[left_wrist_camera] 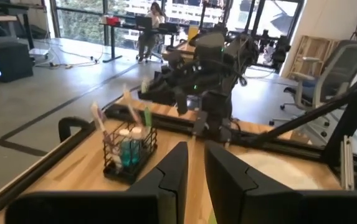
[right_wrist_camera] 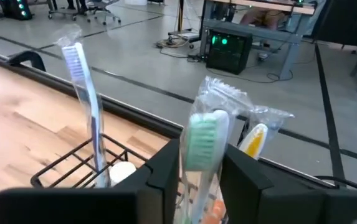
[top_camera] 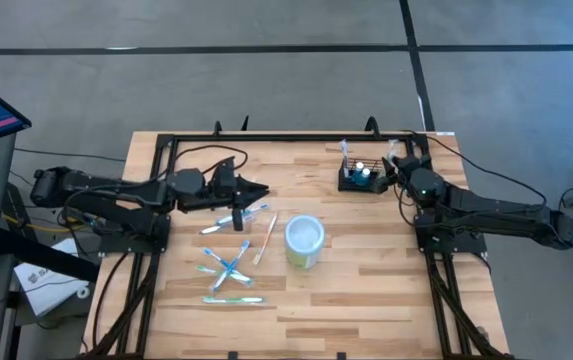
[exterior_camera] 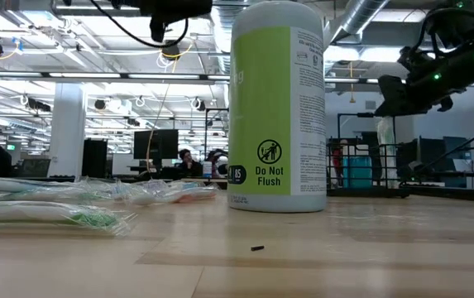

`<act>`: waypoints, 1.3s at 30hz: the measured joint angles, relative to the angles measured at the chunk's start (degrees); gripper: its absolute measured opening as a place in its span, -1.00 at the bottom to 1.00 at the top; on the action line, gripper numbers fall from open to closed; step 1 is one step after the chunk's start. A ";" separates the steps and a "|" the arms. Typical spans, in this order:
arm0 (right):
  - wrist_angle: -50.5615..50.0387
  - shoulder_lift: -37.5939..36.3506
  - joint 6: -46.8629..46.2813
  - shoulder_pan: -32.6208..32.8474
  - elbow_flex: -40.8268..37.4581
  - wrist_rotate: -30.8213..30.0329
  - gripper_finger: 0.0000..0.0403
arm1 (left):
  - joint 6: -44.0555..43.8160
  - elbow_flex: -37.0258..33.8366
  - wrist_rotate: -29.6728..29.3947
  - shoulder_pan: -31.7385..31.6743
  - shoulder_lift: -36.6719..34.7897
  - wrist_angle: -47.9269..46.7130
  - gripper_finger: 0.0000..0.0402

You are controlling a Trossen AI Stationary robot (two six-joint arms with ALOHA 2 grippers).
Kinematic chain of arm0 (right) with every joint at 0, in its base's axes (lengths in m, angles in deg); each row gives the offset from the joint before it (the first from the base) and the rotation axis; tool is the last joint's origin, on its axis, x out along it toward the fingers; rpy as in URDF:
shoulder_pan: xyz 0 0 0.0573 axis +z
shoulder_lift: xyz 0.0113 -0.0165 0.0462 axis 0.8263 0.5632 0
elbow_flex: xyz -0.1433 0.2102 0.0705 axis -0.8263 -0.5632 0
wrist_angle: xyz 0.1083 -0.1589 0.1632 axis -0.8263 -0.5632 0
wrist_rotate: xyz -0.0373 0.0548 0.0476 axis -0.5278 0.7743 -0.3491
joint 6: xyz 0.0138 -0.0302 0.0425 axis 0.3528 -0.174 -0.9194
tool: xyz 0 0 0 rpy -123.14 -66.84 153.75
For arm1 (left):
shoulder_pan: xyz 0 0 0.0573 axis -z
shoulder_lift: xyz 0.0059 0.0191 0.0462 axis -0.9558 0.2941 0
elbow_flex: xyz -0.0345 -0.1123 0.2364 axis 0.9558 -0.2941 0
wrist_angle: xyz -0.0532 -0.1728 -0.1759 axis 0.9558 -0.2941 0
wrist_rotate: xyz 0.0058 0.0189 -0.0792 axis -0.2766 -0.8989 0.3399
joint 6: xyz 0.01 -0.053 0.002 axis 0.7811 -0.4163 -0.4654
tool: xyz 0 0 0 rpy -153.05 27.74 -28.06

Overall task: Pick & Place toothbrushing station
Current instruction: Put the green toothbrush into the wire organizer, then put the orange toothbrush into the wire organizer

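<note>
The toothbrushing station, a small black wire basket (top_camera: 361,180) (left_wrist_camera: 128,155), stands at the table's far right with wrapped toothbrushes upright in it. My right gripper (top_camera: 394,172) (right_wrist_camera: 201,152) is at the basket's right side, opening around a green-headed toothbrush (right_wrist_camera: 203,134). A white-bristled brush (right_wrist_camera: 85,93) and a yellow one (right_wrist_camera: 253,140) stand beside it inside the wire rim (right_wrist_camera: 60,168). My left gripper (top_camera: 264,190) (left_wrist_camera: 195,149) hangs over the table's middle left, pointing level toward the basket. Its fingers are slightly apart with nothing between them. My right gripper is opening around the wrapped green-headed toothbrush just below its head (right_wrist_camera: 198,180), releasing it from between its two fingers. The fingers come nearly level from the table's right side and lie across the brush. The brush stands upright, head up; the fingers hide its lower end.
A white-and-pale-green round canister (top_camera: 304,241) (exterior_camera: 278,108) stands in the table's middle. Several wrapped toothbrushes (top_camera: 231,255) (exterior_camera: 71,207) lie left of it, below my left gripper. A black frame rail (top_camera: 296,138) runs along the far edge behind the basket.
</note>
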 joint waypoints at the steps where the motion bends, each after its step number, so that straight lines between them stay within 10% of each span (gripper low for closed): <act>1: 0.22 -0.05 0.02 0.00 0.00 -0.02 -0.50 | -0.03 -0.43 -0.37 0.00 -0.22 -0.03 -0.76; 14: -2.43 -7.13 -0.64 0.12 0.00 -1.50 0.13 | -1.19 -1.84 -3.08 0.00 -0.55 0.29 -0.76; 23: -4.62 -10.20 -0.65 6.89 2.44 1.99 0.01 | 0.07 -1.87 -13.83 -0.93 -0.62 -6.65 -0.76; 39: -3.64 -10.09 2.04 21.69 6.58 2.16 -0.21 | -9.03 -1.87 -11.81 -15.08 0.63 -31.87 -0.76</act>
